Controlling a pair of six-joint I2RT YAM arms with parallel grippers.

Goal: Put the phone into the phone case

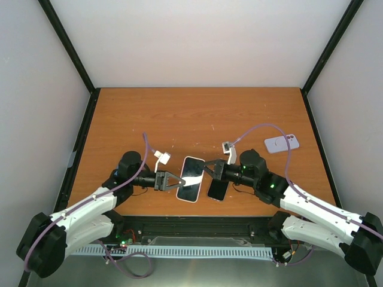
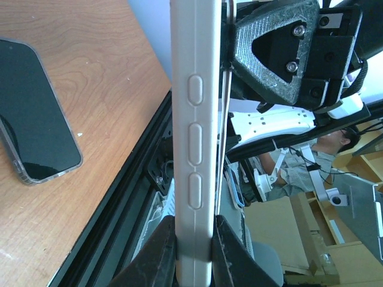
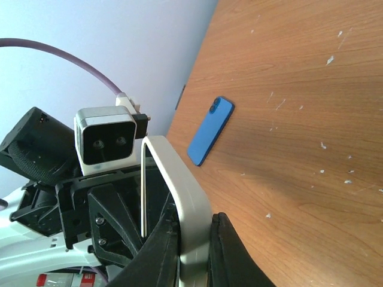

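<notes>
The left gripper is clamped on the white case. Its two dark fingers press on opposite faces of the case's long side. In the left wrist view the case stands edge-on, with three raised button bumps in a row along the side facing the camera.

The right gripper is also closed on the same case, with one finger on either side of the white rim. From the right wrist view the case's inside looks dark, and a thin metal strip runs just inside the rim. Whether a phone already sits in it cannot be told.

From above, the case hangs between the two grippers with its broad face turned up. The left gripper holds it from the left and the right gripper from the upper right. It sits over the near part of the table, close to the front edge, and seems to be lifted off the wood.

The dark phone lies flat on the table, screen up, just to the right of the case. It is beneath the right gripper, and neither gripper touches it.

Further out, a pale case with a camera cutout lies flat near the right side of the table, well apart from both arms. The right wrist view also shows a blue phone lying flat on the wood beyond the held case. The left arm's white wrist camera faces back from just behind the case.
</notes>
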